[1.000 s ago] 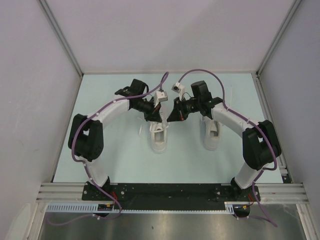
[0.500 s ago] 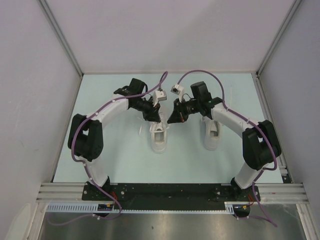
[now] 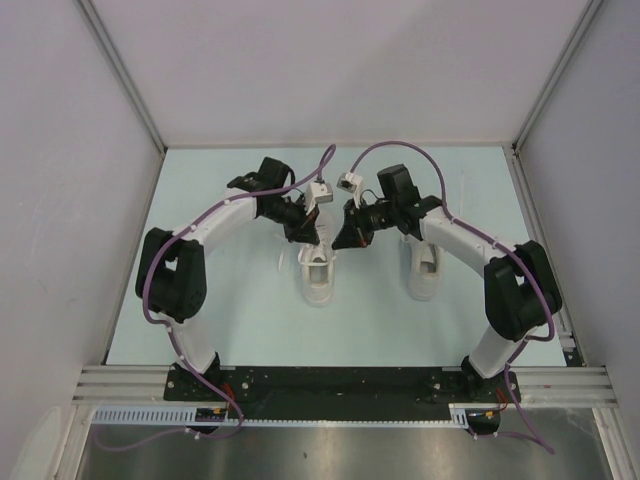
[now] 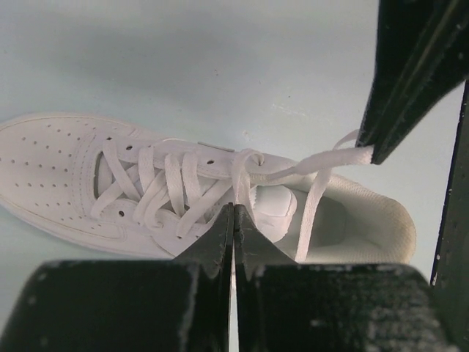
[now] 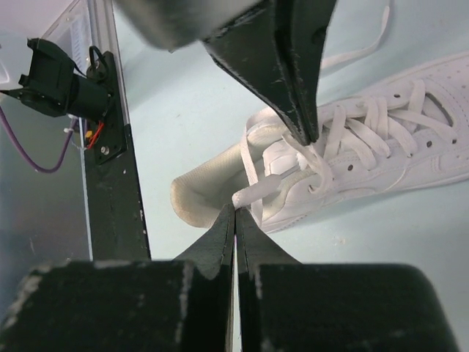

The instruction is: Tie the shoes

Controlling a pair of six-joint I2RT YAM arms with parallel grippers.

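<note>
Enclosure walls (image 3: pixel 60 150): pale grey panels on the left, far and right sides. Table (image 3: pixel 220 320): pale blue-green top. Base plate (image 3: pixel 330 385): black, along the near edge, carrying both arms. Left arm (image 3: pixel 215 215) and right arm (image 3: pixel 460 235): white with black joints, arched inward, wrists meeting over the middle of the table. Left shoe (image 3: pixel 320 285): white, standing on its sole at centre, heel near, toe far, beneath both wrists. Right shoe (image 3: pixel 425 280): white, same heading, to the right and apart from the left shoe, partly hidden under the right arm. Left gripper (image 4: pixel 233 214): jaws closed, tips pinching a strand of the laces (image 4: pixel 176 183) at the top of the lacing, where the strands cross by the tongue. Right gripper (image 5: pixel 234 214): jaws closed on the lace end (image 5: pixel 256 192), which stretches from that crossing out above the left shoe's opening.
</note>
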